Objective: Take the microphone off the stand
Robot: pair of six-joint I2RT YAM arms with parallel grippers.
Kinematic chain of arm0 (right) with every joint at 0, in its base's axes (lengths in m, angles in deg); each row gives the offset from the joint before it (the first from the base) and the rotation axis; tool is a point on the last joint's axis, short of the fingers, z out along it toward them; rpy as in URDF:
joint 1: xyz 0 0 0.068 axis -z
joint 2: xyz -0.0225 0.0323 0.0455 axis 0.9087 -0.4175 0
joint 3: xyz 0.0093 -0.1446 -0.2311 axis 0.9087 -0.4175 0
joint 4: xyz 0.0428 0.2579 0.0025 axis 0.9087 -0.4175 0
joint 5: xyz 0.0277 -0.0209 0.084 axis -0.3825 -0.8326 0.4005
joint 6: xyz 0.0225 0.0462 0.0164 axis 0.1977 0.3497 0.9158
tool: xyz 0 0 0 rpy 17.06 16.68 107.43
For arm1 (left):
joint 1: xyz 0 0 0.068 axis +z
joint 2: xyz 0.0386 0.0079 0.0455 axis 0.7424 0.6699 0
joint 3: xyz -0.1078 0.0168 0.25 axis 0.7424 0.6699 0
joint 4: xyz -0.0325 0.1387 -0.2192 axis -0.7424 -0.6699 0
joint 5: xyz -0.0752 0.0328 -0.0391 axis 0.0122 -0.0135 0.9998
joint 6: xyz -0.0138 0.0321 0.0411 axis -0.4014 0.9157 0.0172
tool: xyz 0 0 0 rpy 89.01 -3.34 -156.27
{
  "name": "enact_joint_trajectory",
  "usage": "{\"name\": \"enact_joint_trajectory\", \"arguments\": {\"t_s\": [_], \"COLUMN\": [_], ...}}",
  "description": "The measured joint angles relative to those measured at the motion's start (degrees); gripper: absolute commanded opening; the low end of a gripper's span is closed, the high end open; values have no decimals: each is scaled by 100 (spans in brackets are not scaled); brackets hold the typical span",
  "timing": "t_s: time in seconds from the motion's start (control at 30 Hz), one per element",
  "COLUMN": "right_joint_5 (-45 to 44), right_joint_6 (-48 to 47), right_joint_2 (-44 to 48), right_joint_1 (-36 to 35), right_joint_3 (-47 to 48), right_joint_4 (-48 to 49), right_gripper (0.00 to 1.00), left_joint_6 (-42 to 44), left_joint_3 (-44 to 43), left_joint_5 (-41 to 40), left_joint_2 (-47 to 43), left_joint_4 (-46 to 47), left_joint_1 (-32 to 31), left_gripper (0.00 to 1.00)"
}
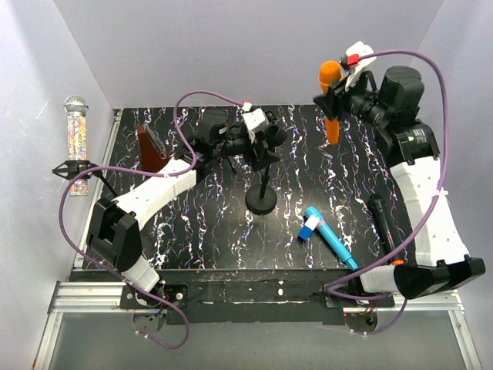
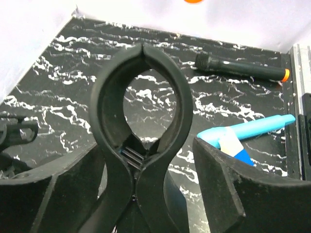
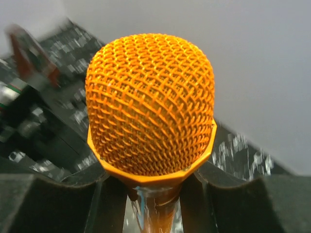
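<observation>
The orange microphone (image 1: pixel 330 75) is already out of the stand (image 1: pixel 261 202): the right gripper (image 1: pixel 333 102) is clamped on its handle and holds it lifted over the far right of the table (image 1: pixel 200 239). At mid-table the stand's clip (image 2: pixel 177 107) is empty. The left gripper (image 2: pixel 148 153) straddles the clip's handles with its fingers parted, gripping nothing. What seems left is setting the microphone down.

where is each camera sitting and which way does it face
top external: above, behind the bases, looking down on the table; both arms show.
left wrist: on the left arm, facing the stand clip between its fingers.
right wrist: on the right arm, facing the orange microphone its fingers hold.
shared: top and left wrist both show the black microphone.
</observation>
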Motion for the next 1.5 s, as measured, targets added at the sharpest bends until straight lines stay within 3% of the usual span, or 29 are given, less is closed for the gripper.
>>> {"name": "enact_joint_trajectory", "arguments": {"t_s": [0.27,0.5,0.73,1.0,1.03,1.1,1.17,1.33,1.5], "right_joint_5": [-1233,-1565,-1561,-1580,-1598,-1641,-1648,-1473,-1329], "right_joint_6": [-645,-992,-1141,-885,-876,-879,-896,-1001,-1088], "right_joint_2": [437,520,413,0,-11,-20,-37,-68,59], "right_joint_1": [804,1864,1904,1906,1906,1906,1906,1906,1906], "right_joint_3": [-2341,-3521,-4570,-5158,-5230,-5396,-5552,-5643,-5388], "right_joint_4": [-957,-1539,-1569,-1285,-1224,-1095,-1073,-1189,-1517], "right_gripper": [1,1,1,1,6,27,41,58,62], "left_joint_6": [396,431,431,551,564,584,605,732,769], "left_joint_3": [0,0,-61,-144,-146,-149,-149,-238,-702], "left_joint_5": [-118,-260,-343,-341,-341,-337,-339,-343,-339], "left_joint_2": [-57,-262,-339,-358,-363,-376,-400,-531,-566], "left_joint_4": [-664,-922,-1123,-1353,-1360,-1375,-1377,-1602,-1875], "left_joint_1": [76,83,83,87,87,90,90,98,118], "left_gripper": [80,80,80,80,80,82,83,84,86]}}
